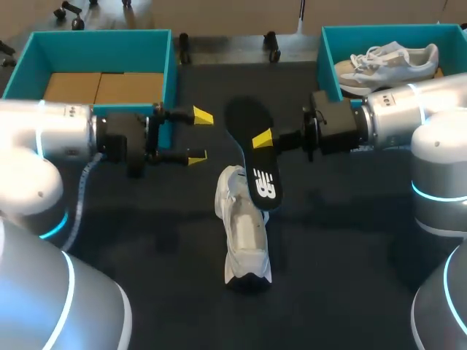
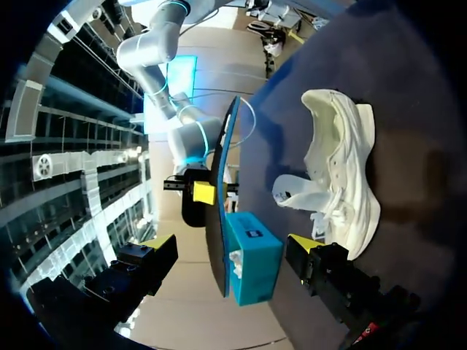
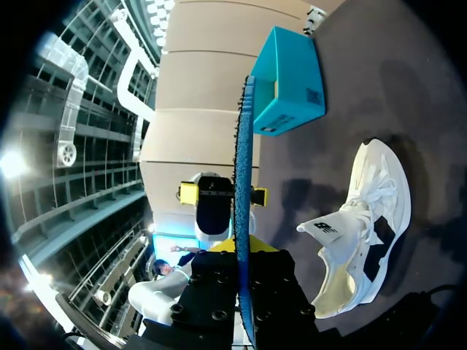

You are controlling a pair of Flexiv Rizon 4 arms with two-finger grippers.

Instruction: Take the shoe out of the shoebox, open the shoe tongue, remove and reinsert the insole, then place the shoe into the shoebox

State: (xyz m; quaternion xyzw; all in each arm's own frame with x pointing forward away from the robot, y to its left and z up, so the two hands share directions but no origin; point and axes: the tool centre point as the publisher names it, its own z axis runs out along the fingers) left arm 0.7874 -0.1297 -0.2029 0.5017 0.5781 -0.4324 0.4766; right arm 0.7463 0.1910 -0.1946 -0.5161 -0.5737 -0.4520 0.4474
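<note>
Under both arms: dark matte table [image 1: 350,240], plain flat cover.
Far L corner: left shoebox [image 1: 172,65], teal, open top, brown cardboard showing inside.
Far R corner: right shoebox [image 1: 327,58], teal, open top, w/ a spare shoe [image 1: 387,62], white, lying in it.
Mid-table: white shoe [image 1: 244,233] resting on the cover, outside both boxes and well apart from each.
Shoe axis: long axis runs near–far w/ a slight slant. Toe end twd far edge, heel end w/ black patch twd robot. Opening faces up in head view.
Tongue: tongue [image 3: 327,227] pulled up out of the opening, logo tab showing in both wrist views.
Insole: insole [image 1: 254,164] dark w/ white logo, blue rim in wrist views. Out of the shoe, held up roughly flat over its toe half. Can't tell if near end touches the shoe.
Insole axis: near–far, approx in line w/ the shoe.
R gripper: R gripper [image 1: 263,138] comes in from the right, fingers clamped on the insole from 2 sides. One yellow tip shows in head view.
L gripper: L gripper [image 1: 199,136] just beside the left shoebox's near corner. Fingers spread wide, tips pointing twd the insole, apart from it.
</note>
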